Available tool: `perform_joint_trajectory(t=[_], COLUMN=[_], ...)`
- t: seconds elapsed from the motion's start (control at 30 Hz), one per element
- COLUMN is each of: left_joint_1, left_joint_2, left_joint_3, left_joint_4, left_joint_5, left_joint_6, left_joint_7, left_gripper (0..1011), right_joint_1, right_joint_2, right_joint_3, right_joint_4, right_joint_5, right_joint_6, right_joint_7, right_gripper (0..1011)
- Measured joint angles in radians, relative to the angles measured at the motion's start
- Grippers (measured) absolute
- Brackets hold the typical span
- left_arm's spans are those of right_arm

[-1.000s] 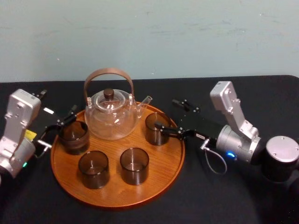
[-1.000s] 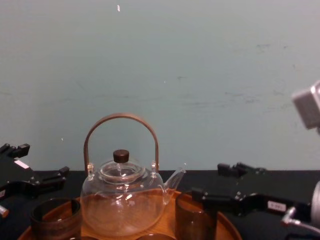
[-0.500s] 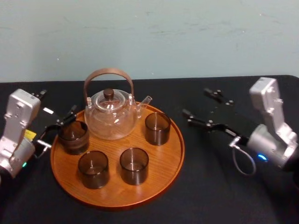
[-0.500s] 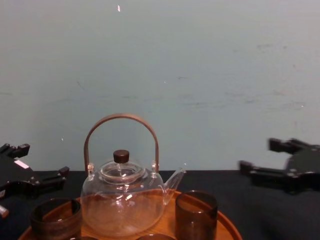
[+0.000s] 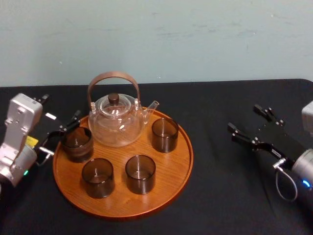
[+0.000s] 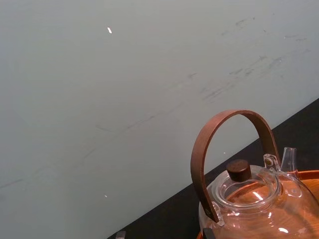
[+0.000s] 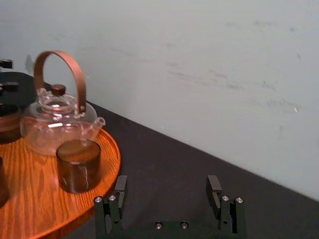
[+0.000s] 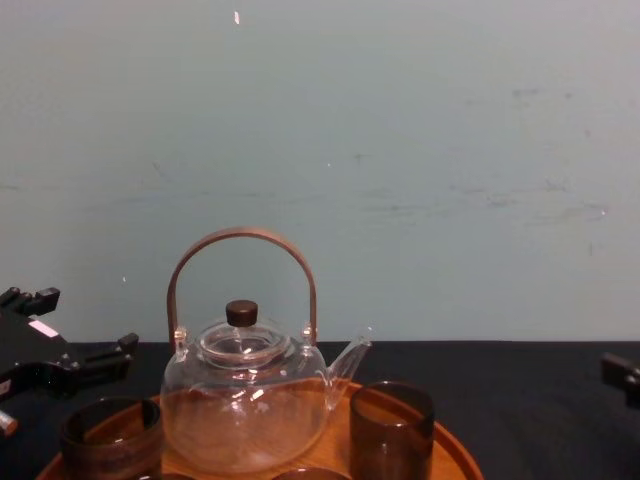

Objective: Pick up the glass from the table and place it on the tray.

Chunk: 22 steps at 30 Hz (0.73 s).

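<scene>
Tray [image 5: 168, 164] holds 4 glasses [image 5: 165, 134], 1 teapot [image 5: 116, 122].

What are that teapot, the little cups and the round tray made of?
The teapot looks like clear glass: the tray shows through it; its handle and lid knob look like brown wood. The glasses: smoky brown translucent glass. The tray: orange-brown wood, visible grain, slight sheen, perhaps lacquered.

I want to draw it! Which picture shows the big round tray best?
The head view: looking down, it shows the tray whole, rim all the way round. The chest view sees it side-on and cut off, the right wrist view one curved part, the left wrist view a sliver.
</scene>
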Motion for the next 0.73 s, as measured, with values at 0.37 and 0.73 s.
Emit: perform_joint_trajectory(t=[0.37, 0.73], left_joint_1=[0.0, 0.0], left_joint_2=[0.0, 0.0], left_joint_3=[0.0, 0.0], left_joint_4=[0.0, 0.0], left_joint_5=[0.0, 0.0], left_joint_6=[0.0, 0.0], left_joint_7=[0.0, 0.0], left_gripper=[1001, 1001], right_joint_1=[-0.003, 0.002], right_joint_2=[-0.002, -0.001], right_joint_3=[0.002, -0.002], right_joint_4=[0.002, 0.003], right_joint_5=[-0.001, -0.002], right_joint_6=[0.001, 0.0], right_joint_7=[-0.003, 0.0], right_gripper=[1002, 1002])
